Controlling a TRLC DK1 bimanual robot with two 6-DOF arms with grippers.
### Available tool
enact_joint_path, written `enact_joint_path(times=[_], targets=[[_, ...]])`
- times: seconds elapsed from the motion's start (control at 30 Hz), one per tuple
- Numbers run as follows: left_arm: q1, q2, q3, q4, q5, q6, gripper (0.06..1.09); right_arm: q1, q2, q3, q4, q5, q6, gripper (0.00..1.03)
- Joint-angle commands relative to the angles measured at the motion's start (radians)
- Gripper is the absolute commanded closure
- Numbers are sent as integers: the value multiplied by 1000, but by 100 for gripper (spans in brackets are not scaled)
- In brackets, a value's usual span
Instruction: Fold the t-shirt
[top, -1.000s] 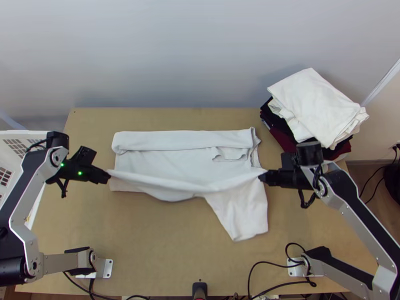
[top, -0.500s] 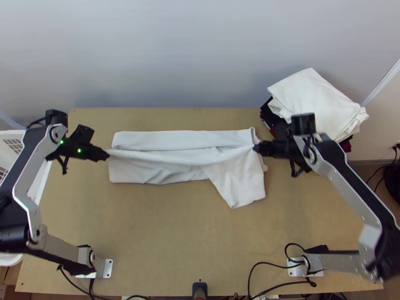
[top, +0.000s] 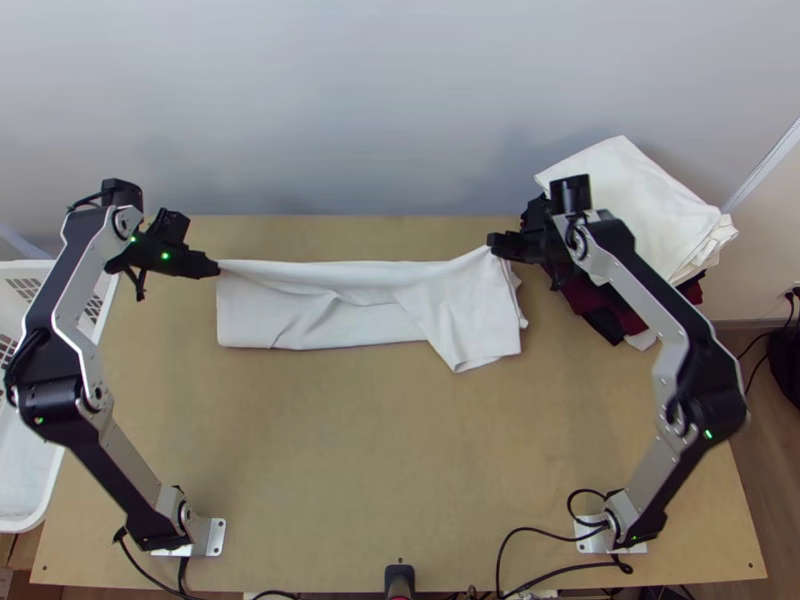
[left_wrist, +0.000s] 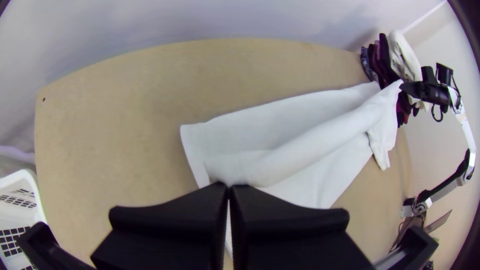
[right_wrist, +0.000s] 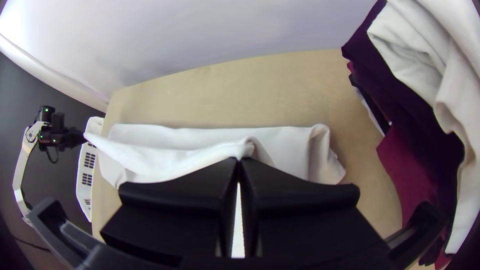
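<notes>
T-shirt (top: 350, 326) runs left to right, flap (top: 470, 335) pointing nearward

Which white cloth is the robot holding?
The long, partly folded white T-shirt, pinched by the black left end effector and black right end effector. The folded white cloth on the dark clothes pile isn't held.

Clearance: the wooden table (top: 330, 450) offers open surface between the t-shirt (top: 340, 325) and the near edge; a narrow strip runs along the far edge. Obstructions: the t-shirt spans between the left gripper (top: 214, 268) and right gripper (top: 492, 240); the clothes stack (top: 640, 210) blocks the far right, the laundry basket (top: 40, 510) the left edge. Cables (top: 499, 560) cross the near edge.
</notes>
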Motion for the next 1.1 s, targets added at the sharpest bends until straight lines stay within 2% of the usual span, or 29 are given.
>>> enact_joint_path(times=[0.0, 0.53, 0.63, 0.67, 0.7, 0.73, 0.77, 0.8, 0.87, 0.9, 0.93, 0.97, 1.07], targets=[[4, 60, 73, -26, -7, -24, 104, -8, 78, 76, 5, 17, -7, 100], [-14, 195, 124, -30, -21, -51, 104, 24, 334, 271, 5, 111, -10, 100], [-16, 218, 124, -3, -33, -83, 104, 35, 365, 285, 5, 132, -12, 100], [-19, 227, 125, 11, -41, -99, 101, 41, 375, 286, 5, 141, -10, 100], [-23, 239, 128, 20, -61, -105, 83, 46, 383, 288, 5, 155, -12, 100], [-26, 250, 133, 22, -68, -106, 60, 50, 388, 288, 5, 170, -13, 99], [-28, 254, 133, 26, -73, -110, 42, 57, 391, 288, 5, 187, -17, 88], [-26, 256, 133, 37, -76, -130, 35, 61, 389, 286, 5, 204, -18, 70], [-19, 251, 130, 68, -68, -163, 35, 72, 372, 280, 0, 249, -18, 32], [-11, 247, 130, 91, -61, -189, 34, 77, 359, 277, 0, 279, -21, 18], [-2, 242, 130, 98, -44, -197, 30, 80, 340, 272, 3, 304, -21, 9], [9, 235, 128, 108, -29, -203, 24, 84, 314, 262, 9, 313, -21, 4], [44, 207, 128, 124, 1, -220, 20, 101, 199, 206, 55, 333, -21, 4]])
